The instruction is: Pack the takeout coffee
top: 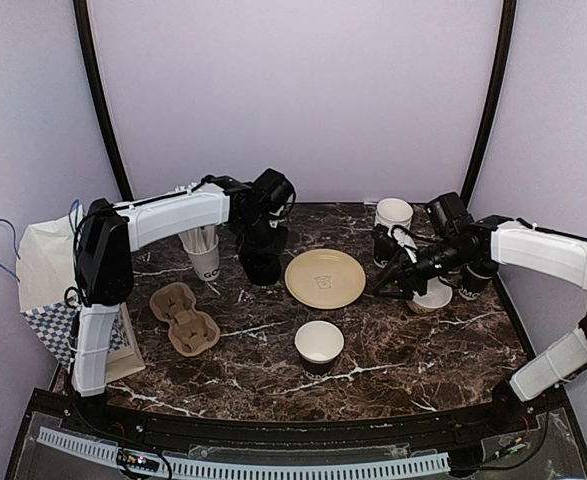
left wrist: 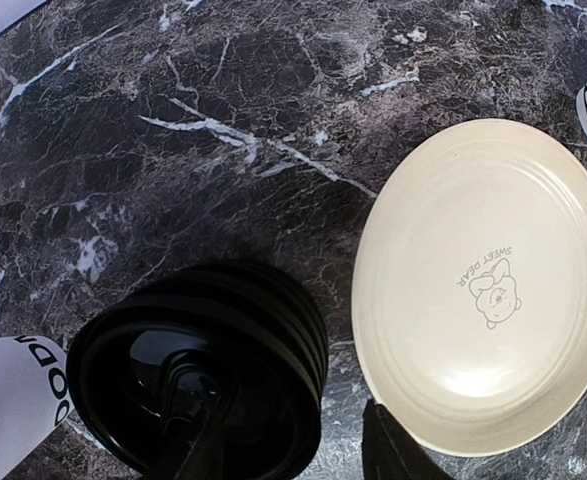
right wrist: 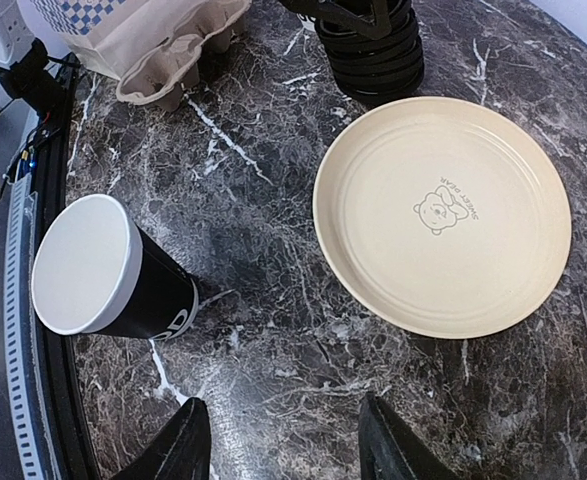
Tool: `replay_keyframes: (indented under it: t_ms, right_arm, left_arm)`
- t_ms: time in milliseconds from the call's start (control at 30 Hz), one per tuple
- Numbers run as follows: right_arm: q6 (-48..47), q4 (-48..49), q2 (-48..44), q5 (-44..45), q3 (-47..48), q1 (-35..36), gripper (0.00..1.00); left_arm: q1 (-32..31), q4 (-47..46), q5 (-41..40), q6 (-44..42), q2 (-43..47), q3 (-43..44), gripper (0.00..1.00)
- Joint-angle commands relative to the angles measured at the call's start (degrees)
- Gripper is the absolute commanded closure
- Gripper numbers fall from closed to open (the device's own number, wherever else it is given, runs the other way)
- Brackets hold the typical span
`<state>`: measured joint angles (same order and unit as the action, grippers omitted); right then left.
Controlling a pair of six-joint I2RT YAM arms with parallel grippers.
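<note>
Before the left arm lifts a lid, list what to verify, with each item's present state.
1. Left gripper over the stack of black lids: ok.
2. Lid gripped: not ok; jaws stand apart, straddling the stack's rim.
3. Open cup upright, unlidded, unobstructed: ok.
4. Right gripper empty, jaws open: ok.
5. Cardboard carrier wells empty: ok.
6. Gap between plate and lid stack: ok.

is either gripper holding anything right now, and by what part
Right gripper holds nothing; its jaws are open. Left gripper straddles the rim of the lid stack, one finger inside, one outside; whether it grips yet cannot be told.
</note>
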<state>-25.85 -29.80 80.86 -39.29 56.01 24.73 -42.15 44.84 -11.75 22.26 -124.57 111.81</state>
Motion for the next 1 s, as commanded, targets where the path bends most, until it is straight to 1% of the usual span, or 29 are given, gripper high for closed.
replay_keyframes:
  t_ms: [0,133,267,733,967]
  right_arm:
    - [-0.87,0.1,0.61,-1.14,-0.08,-0.03,0.5]
    - [-1.09,-0.06,0.85,-0.89,-0.08,-0.03,0.5]
    - [-1.37,-0.23,1.27,-0.88,-0.02,-0.03,0.5]
    - [-1.84,-0.36,1.23,-0.18,0.03,0.05,0.5]
    - [-2.17,-0.4,1.29,-0.03,-0.15,0.05,0.5]
  left_arm:
    - [0.41,0.7,0.37,-0.9,-0.5,2.43,0.52]
    - [0.43,1.06,0.66,-1.4,-1.19,3.25,0.55]
    - [0.42,1.88,0.82,-1.67,-1.54,3.9,0.62]
    - [0.44,3.08,0.99,-2.26,-2.77,4.93,0.67]
    - [0.41,3.75,1.04,-2.33,-2.78,6.58,0.73]
